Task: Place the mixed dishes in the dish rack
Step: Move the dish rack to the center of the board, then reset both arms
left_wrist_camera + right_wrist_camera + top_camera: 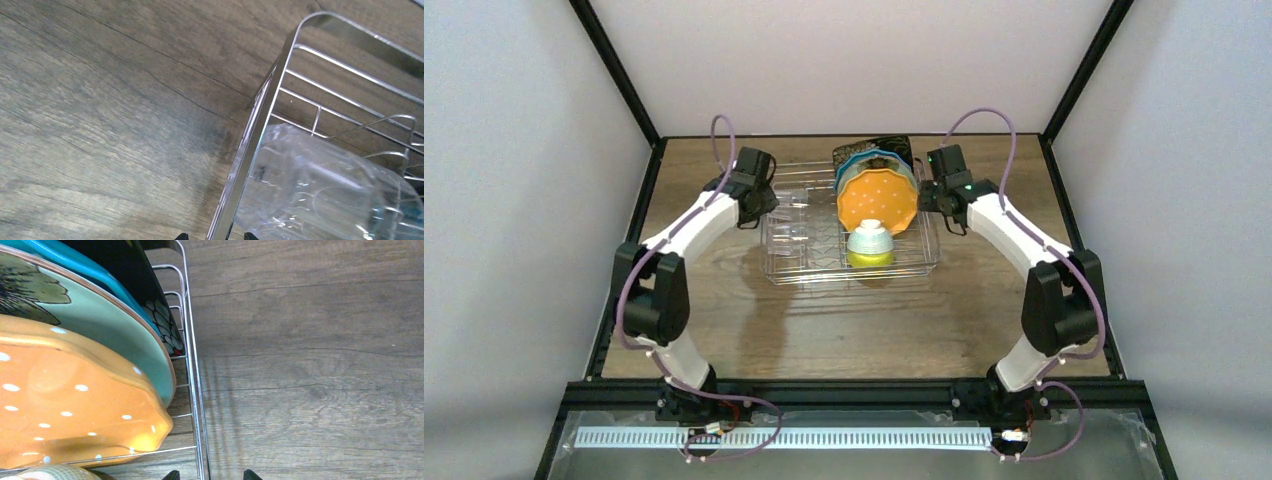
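The silvery wire dish rack on the wooden bench holds an orange white-dotted plate, a small pale-sided yellow-green bowl and a clear glass. Left jaws and right jaws: parted, empty.

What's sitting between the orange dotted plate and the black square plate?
The mint flower plate, then the teal plate, standing in the dish rack; the right wrist view shows it best.

Bright even light, soft shadows, sheen on dish rack, slight blur
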Motion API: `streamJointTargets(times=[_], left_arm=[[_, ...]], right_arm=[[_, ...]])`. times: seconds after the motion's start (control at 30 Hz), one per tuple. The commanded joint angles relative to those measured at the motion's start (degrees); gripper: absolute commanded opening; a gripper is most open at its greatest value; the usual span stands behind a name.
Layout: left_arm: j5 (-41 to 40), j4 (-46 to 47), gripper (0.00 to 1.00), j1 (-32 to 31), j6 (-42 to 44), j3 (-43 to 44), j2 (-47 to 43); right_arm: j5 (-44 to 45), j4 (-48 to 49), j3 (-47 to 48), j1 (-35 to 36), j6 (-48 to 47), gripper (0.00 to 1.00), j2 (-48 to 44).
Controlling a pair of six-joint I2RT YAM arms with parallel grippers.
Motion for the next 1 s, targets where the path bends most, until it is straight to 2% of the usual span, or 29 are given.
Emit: streamJointTargets(times=[0.0, 0.3, 0.5, 0.63, 0.8, 0.97], left_arm=[[-2.02, -1.73, 0.63, -0.20, -0.85, -0.16, -3.61], [-4.82, -3.91, 0.62, -0.12, -0.95, -1.39, -10.41], [-10.33, -0.67, 0.63, -0.15, -0.86, -5.60, -17.99], [-18.44, 3.60, 0.67, -0.10, -0.23, -8.61, -24.18], [-27.16, 14.44, 0.82, -0.07, 8.45, -12.66, -30.88], [-29.68, 23.55, 0.91, -0.07, 20.49, -18.12, -33.80]], right_arm=[[-0.06, -1.53, 1.85, -0.20, -0.96, 0.72, -2.67], [0.01, -2.78, 4.56, -0.16, -2.02, 0.74, -5.26], [3.88, 1.84, 3.46, -0.17, -6.60, 0.86, -10.52], [9.99, 8.56, 0.26, -0.16, -11.51, 0.97, -15.10], [12.66, 15.48, -2.58, -0.19, -19.82, 0.99, -17.44], [10.88, 18.19, -3.76, -0.20, -24.47, 0.99, -17.92]])
